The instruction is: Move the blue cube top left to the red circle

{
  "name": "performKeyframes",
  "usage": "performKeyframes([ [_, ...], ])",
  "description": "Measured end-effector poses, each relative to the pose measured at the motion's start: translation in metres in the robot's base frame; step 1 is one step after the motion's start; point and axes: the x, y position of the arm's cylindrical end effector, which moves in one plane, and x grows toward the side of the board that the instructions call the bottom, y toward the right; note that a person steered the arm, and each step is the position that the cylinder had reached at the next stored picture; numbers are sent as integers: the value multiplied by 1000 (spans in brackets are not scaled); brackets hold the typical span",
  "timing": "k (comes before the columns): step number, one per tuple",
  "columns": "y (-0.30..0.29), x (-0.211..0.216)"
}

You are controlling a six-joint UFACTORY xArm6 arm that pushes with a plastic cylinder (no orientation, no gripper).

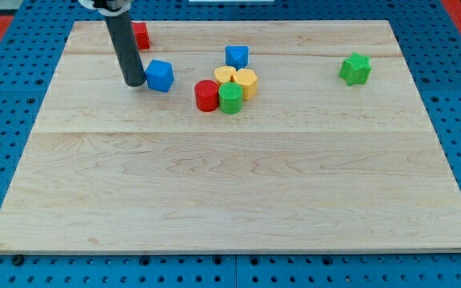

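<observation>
The near half of the light wooden desk (230,192) is bare. The first things met going away from the view's bottom are a tight cluster: a green ridged cylinder (230,99) and the red circular cylinder (206,95) side by side. Two yellow rounded blocks (225,77) (247,82) press in behind them.

The blue cube (160,76) that the task names sits to the view's left of the red cylinder and slightly farther up, with a gap between them. The robot's tool is a plain dark rod with no jaws, so it cannot spread, press together or pinch anything. Its tip (134,83) stands just beside the cube's left face; whether they touch cannot be told.

The tip seems set a little nearer than the cube's centre. A push toward the view's right could therefore spin the cube or let it slide off the rod toward the view's top. A push carried too far would likely drive the cube into the red cylinder and scatter the packed cluster, moving the very landmark it must sit beside.

Farther back lie a green block (355,69) well off to the view's right and a second blue block (237,56) behind the cluster. That second blue block could be mistaken for the target. A red block (141,35), farthest of all, is partly hidden by the rod.
</observation>
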Motion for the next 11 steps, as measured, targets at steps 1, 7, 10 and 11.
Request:
performKeyframes([
  [1,19,0],
  [7,35,-29],
  [10,45,-22],
  [11,55,-22],
])
